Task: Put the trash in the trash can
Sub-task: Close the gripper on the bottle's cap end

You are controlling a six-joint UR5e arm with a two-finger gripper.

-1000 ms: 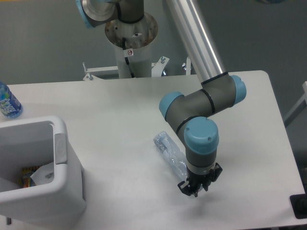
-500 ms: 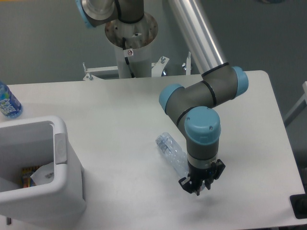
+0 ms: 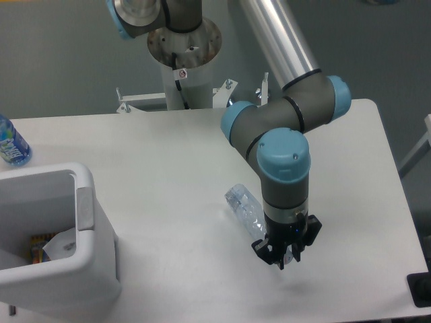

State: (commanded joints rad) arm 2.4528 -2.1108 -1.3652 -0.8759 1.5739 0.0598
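Observation:
A crushed clear plastic bottle [image 3: 245, 208], one piece of the trash, is held slanted above the white table right of centre. Its lower end runs under my gripper [image 3: 284, 256], which points down and is shut on that end. The trash can [image 3: 86, 210], a large white bin with a thick rim, stands at the front left, far from the gripper. Inside it lies a crumpled white paper piece [image 3: 60, 243], the other trash item, beside something with coloured print.
A blue-labelled water bottle [image 3: 11, 144] stands at the table's left edge behind the bin. The arm's base column [image 3: 183, 66] rises at the back centre. The table's right edge [image 3: 397, 202] is near the gripper.
The gripper has risen, and the crushed bottle has come up along with it.

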